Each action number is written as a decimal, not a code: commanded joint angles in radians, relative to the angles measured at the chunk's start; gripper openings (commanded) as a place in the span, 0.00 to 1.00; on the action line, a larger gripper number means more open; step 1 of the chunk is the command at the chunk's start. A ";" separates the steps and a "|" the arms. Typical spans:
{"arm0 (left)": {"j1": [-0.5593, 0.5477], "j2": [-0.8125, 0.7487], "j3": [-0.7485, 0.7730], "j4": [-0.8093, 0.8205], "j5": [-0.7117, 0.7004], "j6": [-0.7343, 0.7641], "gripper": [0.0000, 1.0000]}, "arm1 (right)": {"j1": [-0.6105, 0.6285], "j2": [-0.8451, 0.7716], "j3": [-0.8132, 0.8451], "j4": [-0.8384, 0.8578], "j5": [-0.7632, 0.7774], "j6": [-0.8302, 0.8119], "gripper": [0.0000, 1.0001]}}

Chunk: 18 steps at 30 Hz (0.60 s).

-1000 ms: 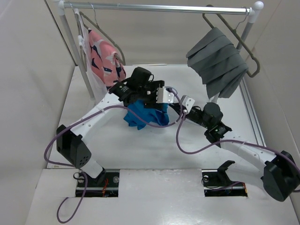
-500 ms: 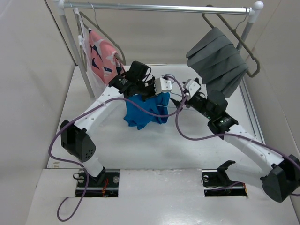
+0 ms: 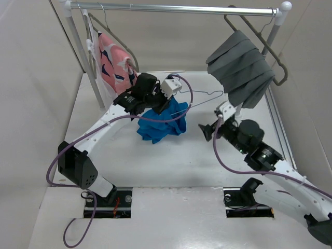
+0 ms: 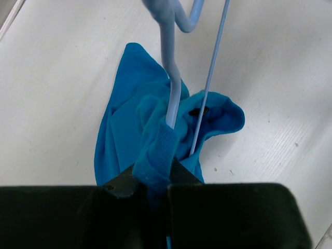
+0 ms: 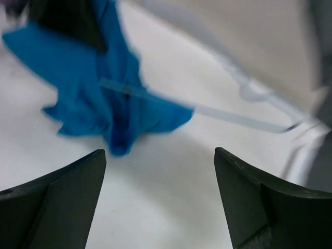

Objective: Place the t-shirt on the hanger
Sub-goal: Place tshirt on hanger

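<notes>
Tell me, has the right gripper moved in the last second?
Yes. Measured against the clothes rail, the right gripper has moved to the right, away from the t-shirt, and is open and empty.

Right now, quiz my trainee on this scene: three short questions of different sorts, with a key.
1. True or false: the right gripper is shut on the hanger.
2. What does the left gripper clamp? A a towel; B the t-shirt; C nothing.
3. Fill in: seen from the top camera, the pink patterned garment hangs at the ___ end of the rail.

Key: 1 false, it is open and holds nothing; 2 B; 3 left.
</notes>
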 commanded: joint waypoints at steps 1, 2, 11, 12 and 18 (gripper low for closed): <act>0.003 -0.062 -0.007 0.088 -0.015 -0.082 0.00 | 0.068 0.048 -0.137 0.011 0.017 0.173 0.88; 0.003 -0.062 -0.007 0.088 -0.015 -0.092 0.00 | 0.068 0.070 -0.157 0.045 -0.008 0.190 0.85; 0.003 -0.081 -0.013 0.112 0.025 -0.092 0.00 | 0.059 0.511 -0.045 0.438 -0.040 0.188 0.77; 0.003 -0.081 -0.024 0.124 0.025 -0.103 0.00 | 0.059 0.536 -0.033 0.438 -0.031 0.201 0.70; 0.003 -0.099 -0.044 0.134 0.038 -0.103 0.00 | 0.010 0.543 -0.110 0.556 0.064 0.320 0.46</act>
